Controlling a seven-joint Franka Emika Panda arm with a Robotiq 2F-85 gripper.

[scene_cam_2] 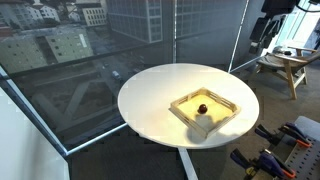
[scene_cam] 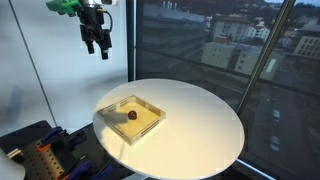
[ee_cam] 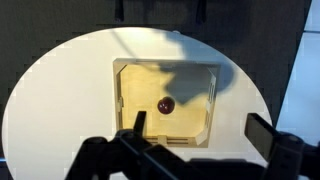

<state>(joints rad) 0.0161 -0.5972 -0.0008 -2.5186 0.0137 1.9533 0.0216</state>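
Far below the jaws, well apart from them, in an exterior view: one gripper [scene_cam: 96, 50] high in the air beside the window, jaws spread, nothing between them. Beneath and off to one side, one round white table [scene_cam: 205, 125]. On it, one shallow square wooden tray [scene_cam: 115, 128]. Inside the tray, near its middle, one small dark red ball [scene_cam: 131, 116], nearest thing of its size to the jaws. The ball is round, so it has no long axis. The tray sits with a corner turned toward this camera.

In an exterior view from the opposite side: gripper [scene_cam_2: 260, 40] at the upper edge of the picture, partly cut off, its opening hard to read here. Table [scene_cam_2: 150, 100], tray [scene_cam_2: 226, 97] and ball [scene_cam_2: 201, 108] are as listed above, low and sideways from the jaws. This view adds one wooden armchair [scene_cam_2: 282, 65] behind the table, not seen elsewhere.

In the wrist view: gripper [ee_cam: 198, 122], two dark fingers [ee_cam: 135, 125] wide apart and empty. The tray [ee_cam: 120, 100] lies straight under the camera and square to it. The ball [ee_cam: 166, 104] rests ahead of the fingertips, between their lines and closer to the finger over the tray's rim. The table [ee_cam: 60, 90] surrounds the tray on all sides. Only this view shows the ball's line-up with the jaws; only the exterior views show the height between them.
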